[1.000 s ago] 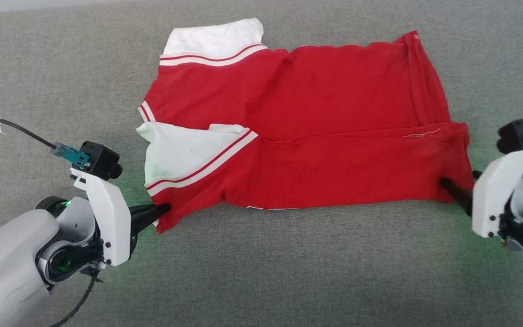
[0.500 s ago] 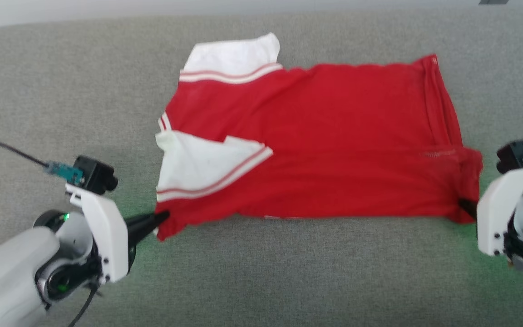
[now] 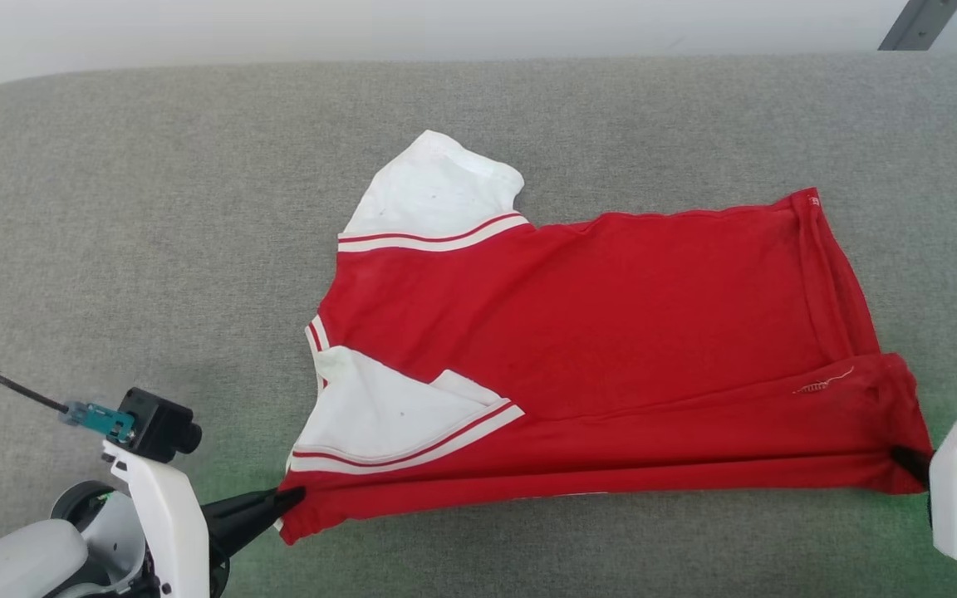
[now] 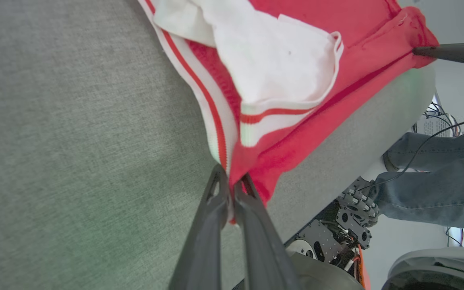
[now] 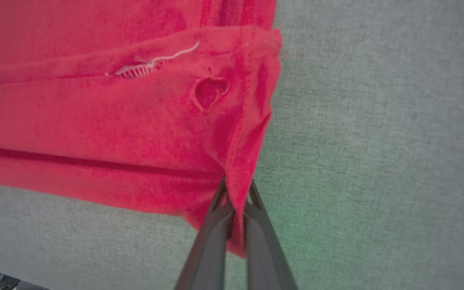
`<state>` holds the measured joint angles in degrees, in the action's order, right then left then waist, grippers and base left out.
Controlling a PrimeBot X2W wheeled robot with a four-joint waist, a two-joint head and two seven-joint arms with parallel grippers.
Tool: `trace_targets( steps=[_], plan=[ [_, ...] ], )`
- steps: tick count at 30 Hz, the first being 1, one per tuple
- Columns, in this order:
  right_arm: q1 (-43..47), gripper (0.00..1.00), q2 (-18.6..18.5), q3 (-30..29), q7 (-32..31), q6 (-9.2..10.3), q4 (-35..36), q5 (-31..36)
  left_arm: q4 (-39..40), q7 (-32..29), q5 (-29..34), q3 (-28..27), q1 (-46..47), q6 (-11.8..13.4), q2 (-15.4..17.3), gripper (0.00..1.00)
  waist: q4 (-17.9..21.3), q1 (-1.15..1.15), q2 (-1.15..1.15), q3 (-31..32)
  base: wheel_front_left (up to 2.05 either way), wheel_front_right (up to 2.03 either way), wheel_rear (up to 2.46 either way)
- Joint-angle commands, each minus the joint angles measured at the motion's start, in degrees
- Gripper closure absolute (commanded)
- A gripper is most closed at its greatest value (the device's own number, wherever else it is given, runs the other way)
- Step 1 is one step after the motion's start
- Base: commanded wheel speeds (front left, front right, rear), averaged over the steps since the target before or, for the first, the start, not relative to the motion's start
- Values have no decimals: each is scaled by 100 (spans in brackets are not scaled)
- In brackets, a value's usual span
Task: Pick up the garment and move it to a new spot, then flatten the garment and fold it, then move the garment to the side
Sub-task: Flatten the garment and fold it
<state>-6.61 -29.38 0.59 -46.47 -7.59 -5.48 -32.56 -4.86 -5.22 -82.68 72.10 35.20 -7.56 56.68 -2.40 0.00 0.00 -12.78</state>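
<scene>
The garment [image 3: 611, 349], a red shirt with white sleeves and striped trim, lies on the grey cushion with its near strip folded over and its plain red back up. My left gripper [image 3: 296, 497] is shut on its near left corner by the folded white sleeve [image 3: 379, 419]; the left wrist view shows the garment [image 4: 296, 60] pinched at the left gripper [image 4: 232, 187]. My right gripper [image 3: 900, 458] is shut on the near right hem corner. In the right wrist view the garment [image 5: 95, 121] is clamped at the right gripper [image 5: 236, 193]. The near edge is stretched taut between both.
The grey cushion [image 3: 154, 232] reaches a pale wall at the back, and a dark bar [image 3: 919, 23] shows at the top right. In the left wrist view a person's jeans-clad legs [image 4: 437, 177] and the robot base [image 4: 336, 229] lie beyond the cushion's near edge.
The right gripper has shut on the hem corner. The head camera has tilted, so the whole scene sits lower. The near edge is now pulled straight and the far sleeve lies more spread out.
</scene>
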Motion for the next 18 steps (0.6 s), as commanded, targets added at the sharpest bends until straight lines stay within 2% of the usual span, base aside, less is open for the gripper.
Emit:
trace_targets(
  steps=[1,2,3,5,6,8,12,18],
  plan=[
    [92,67,24,-127,22,17,75,68,-30,63,-13,-8,-67,17,35,100,-16,0,0,-9,0,0,0],
    [144,5,67,-215,87,17,146,106,-54,102,25,-9,-74,17,20,87,-27,0,0,-10,0,0,0],
    [189,0,121,-299,151,18,223,144,-84,158,66,-15,-79,17,5,60,-37,0,0,-9,0,0,0],
    [267,0,251,-508,336,16,370,256,-102,283,89,-44,-94,16,-38,23,-47,0,0,-4,0,0,0],
    [298,0,342,-628,448,15,463,315,-109,365,114,-80,-84,14,-44,1,-49,0,0,-1,0,0,0],
    [361,0,518,-814,740,11,690,453,-164,550,133,-149,-88,15,-10,0,-39,0,0,-3,0,0,0],
    [352,0,855,-1067,1709,11,1114,810,-320,1058,268,-350,-58,60,47,0,60,0,0,-17,0,0,0],
    [127,0,1516,-904,3183,11,1309,1220,-837,1806,534,-835,339,300,-105,0,413,0,0,-170,0,0,0]
  ],
)
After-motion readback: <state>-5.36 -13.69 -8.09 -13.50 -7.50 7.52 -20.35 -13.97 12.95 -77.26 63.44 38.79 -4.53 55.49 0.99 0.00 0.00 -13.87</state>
